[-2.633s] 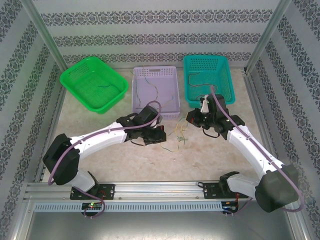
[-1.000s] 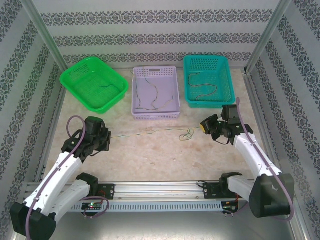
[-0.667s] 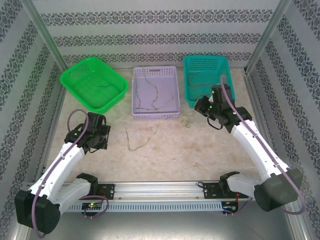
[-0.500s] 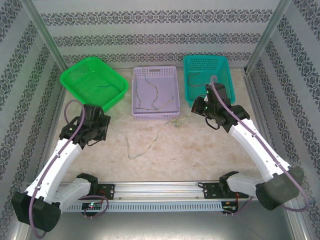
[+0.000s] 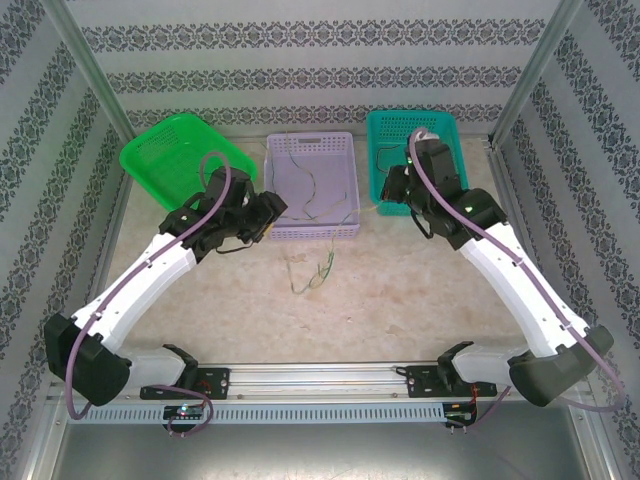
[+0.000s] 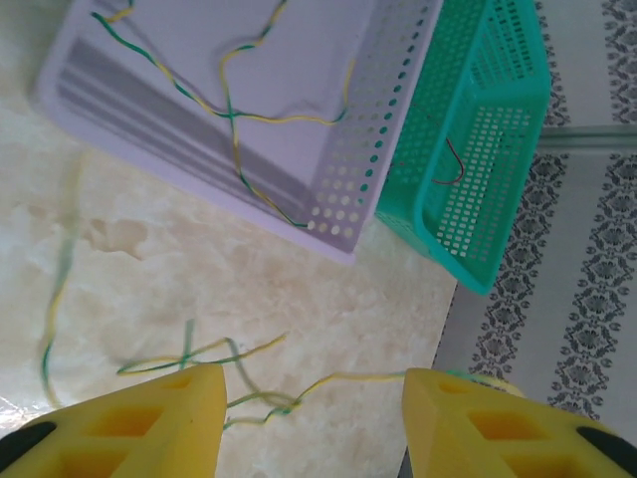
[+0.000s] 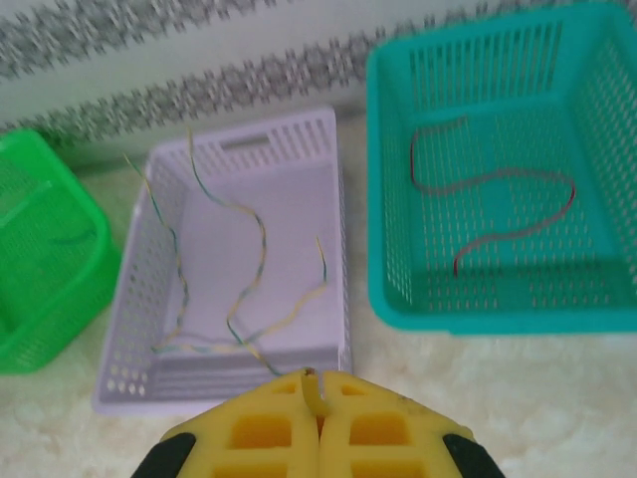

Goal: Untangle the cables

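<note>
Several cables [image 5: 326, 264] on bare table [image 5: 400, 290], near lilac basket [image 5: 312, 232] edge.

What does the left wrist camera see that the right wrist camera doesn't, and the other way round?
Left wrist: loose green-yellow cables on the table, beneath the open left gripper. Right wrist: the green basket, and the right gripper shut on a thin yellow cable. Both: the lavender basket and the teal basket with a red cable.

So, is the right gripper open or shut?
Shut: the right gripper has its fingers pressed together, with a thin yellow cable end pinched between them.
</note>
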Robot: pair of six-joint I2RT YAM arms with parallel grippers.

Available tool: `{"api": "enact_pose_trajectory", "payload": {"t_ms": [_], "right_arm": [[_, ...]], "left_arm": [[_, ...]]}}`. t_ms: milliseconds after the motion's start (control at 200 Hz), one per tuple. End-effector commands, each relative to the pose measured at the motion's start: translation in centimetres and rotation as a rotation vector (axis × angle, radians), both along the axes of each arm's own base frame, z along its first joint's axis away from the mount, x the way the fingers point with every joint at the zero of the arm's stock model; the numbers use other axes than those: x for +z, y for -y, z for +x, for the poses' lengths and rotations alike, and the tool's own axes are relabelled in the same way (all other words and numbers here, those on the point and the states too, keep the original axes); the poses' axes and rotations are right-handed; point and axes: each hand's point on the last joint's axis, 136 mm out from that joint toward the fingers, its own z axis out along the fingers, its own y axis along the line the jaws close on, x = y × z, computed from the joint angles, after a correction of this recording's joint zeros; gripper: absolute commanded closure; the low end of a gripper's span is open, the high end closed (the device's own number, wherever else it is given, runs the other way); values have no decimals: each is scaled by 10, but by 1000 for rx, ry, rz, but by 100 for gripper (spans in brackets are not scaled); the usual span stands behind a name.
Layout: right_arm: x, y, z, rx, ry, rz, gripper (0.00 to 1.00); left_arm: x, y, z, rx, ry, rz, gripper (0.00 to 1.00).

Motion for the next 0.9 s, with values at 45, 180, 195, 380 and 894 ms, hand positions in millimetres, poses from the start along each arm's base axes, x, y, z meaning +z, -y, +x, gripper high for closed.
{"api": "enact_pose_trajectory", "payload": {"t_ms": [45,180,195,380,894], "right_arm": [[63,12,1,-9,181,-71,100],[106,20,-4,-23,281,-80,100],[110,21,-4,-25,291,-78,100],[155,24,-18,-3,426,-19,100],[184,14,-30,126,554,22,100]], "left_arm": [[23,34,12,-114,113,-24,49],[19,45,10,-153,106,-18,47],[18,45,9,-149,99,-16,46],[2,45,3,-79,37,-49,39],[-7,122,31,-131,-69,-305,31]]}}
